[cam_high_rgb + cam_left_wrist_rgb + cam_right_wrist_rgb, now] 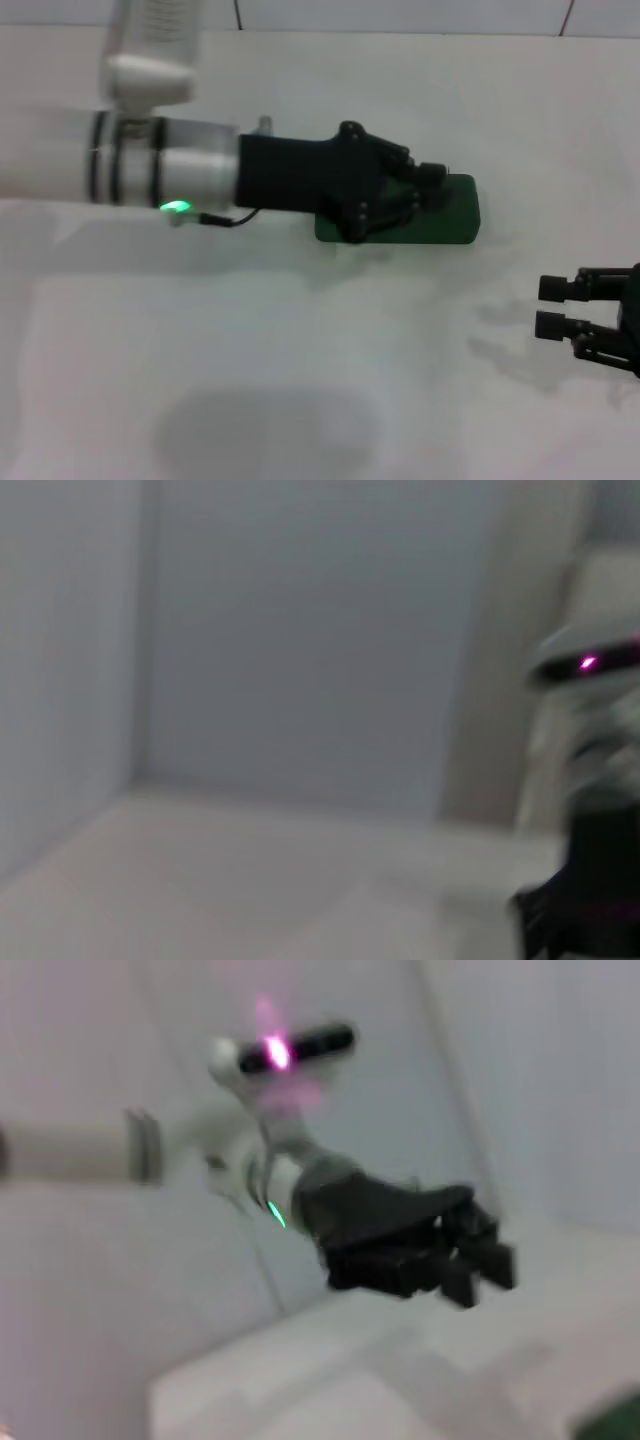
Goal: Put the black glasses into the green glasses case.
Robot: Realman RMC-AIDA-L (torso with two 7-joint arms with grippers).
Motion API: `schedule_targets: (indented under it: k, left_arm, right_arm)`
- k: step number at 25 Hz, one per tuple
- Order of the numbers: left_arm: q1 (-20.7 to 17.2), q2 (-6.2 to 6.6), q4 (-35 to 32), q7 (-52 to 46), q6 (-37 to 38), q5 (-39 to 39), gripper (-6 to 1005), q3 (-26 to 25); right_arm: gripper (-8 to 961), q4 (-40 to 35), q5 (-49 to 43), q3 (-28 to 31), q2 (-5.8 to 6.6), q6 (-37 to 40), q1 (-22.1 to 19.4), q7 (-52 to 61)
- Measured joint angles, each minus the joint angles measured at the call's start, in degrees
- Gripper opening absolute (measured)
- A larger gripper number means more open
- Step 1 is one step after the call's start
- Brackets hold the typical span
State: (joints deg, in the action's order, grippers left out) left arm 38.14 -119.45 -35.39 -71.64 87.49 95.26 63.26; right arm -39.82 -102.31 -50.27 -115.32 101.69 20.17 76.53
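Spanning white table [300, 380] — pale walls [300, 630]

The left arm [150, 160] reaches in from the left edge of the head view and stretches level toward the right, a green light glowing under its white wrist. Its black left tool [425, 185] points rightward, fingers drawn close together. The right tool [552, 306] sits at the right edge, pointing left, its two fingertips apart
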Motion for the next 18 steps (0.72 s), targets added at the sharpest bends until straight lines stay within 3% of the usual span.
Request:
schedule_targets:
  k: [3,6,10,14,18]
  left_arm:
    - [-6.3,0.62,-5.9,0.9,9.4,-3.8,201,-0.4]
    - [-11.3,2.58,-6.6,-1.0,16.5,-8.3,202,-0.5]
    - [-16.3,4.45,-6.4,-3.2,23.9,-9.8,334,-0.5]
    - [-18.6,4.73,-5.1,-1.5,24.9,-9.7,465,-1.4]
    - [-18.9,5.31,-0.9,2.9,24.8,-9.5,587,-1.9]
  right_arm:
    - [406,0.4,4.0,-0.3,-0.44,4.5,0.0,-2.4]
    - [468,0.8,9.9,-3.9,-0.8,7.9,0.0,-2.8]
    - [551,0.5,19.1,-12.8,-0.81,8.3,0.5,-2.9]
    - [634,0.4,21.9,-15.7,-0.77,8.1,2.0,-3.8]
    - [776,0.9,22.1,-15.9,-0.87,8.1,3.9,-4.1]
